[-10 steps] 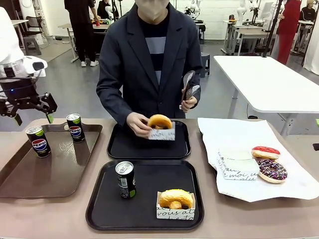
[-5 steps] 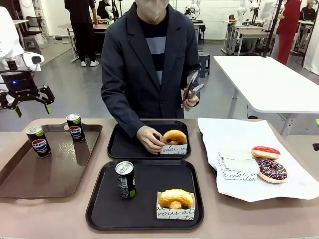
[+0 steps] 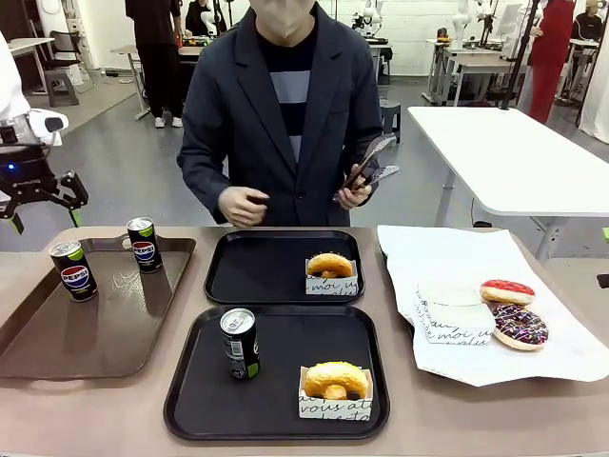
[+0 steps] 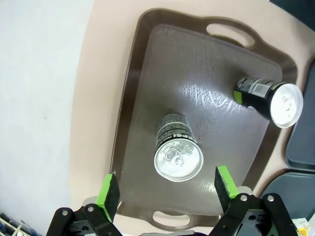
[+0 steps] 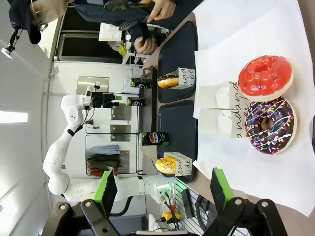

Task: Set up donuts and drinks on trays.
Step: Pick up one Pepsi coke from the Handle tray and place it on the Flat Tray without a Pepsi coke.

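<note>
Black near tray (image 3: 285, 347): looking done, holding a can (image 3: 239, 343) + sleeved glazed donut (image 3: 334, 379).
Far tray (image 3: 257, 271): carrying a sleeved donut (image 3: 330, 265); lacking a drink, prob. the step left.
Spare drinks: front can (image 3: 72, 269) + back can (image 3: 143, 244) standing on brown tray (image 3: 105, 328), table's left.
Left gripper (image 3: 45, 219): hanging above that tray, jaws spread, gripping nothing.
Right gripper (image 5: 162, 189): jaws spread, empty, hovering over paper (image 3: 447, 257) w/ red-iced donut (image 3: 507, 290) & choc donut (image 3: 520, 326).
Room: far tray's left half lying bare; brown tray's raised rim needing clearing; person's hand (image 3: 243, 204) hovering just behind far tray.
</note>
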Controlling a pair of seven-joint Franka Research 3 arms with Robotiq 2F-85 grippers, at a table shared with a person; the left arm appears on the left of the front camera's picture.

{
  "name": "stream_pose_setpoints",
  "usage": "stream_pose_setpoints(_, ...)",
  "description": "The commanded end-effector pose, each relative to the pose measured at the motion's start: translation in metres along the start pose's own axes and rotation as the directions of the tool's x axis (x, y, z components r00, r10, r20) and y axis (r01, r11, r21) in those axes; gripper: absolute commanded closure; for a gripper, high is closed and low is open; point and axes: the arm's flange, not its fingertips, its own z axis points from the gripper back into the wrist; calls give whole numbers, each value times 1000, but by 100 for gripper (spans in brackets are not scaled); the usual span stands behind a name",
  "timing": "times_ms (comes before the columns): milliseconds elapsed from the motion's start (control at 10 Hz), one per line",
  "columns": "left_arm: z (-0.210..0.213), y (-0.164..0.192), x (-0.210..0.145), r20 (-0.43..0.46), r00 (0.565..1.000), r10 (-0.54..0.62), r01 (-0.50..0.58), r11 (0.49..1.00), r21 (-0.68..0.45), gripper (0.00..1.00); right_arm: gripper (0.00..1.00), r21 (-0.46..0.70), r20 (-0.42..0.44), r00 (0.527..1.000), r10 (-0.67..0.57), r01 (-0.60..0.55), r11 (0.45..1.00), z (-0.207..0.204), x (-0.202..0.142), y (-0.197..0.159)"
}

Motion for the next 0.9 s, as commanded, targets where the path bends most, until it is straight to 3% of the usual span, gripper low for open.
stream_pose_setpoints(0,-17,7,-3,1,999,-33,33,999,-27,0,0,21,8,1000,11,-11,1000,-1,1,-1)
stream_pose_setpoints(600,-10,2,-3,-11,1000,-9,9,1000,0,0,0,21,8,1000,11,-11,1000,-1,1,-1)
stream_pose_setpoints(800,-11,-3,-4,24,999,-44,45,999,-19,0,0,21,8,1000,11,-11,1000,-1,1,-1)
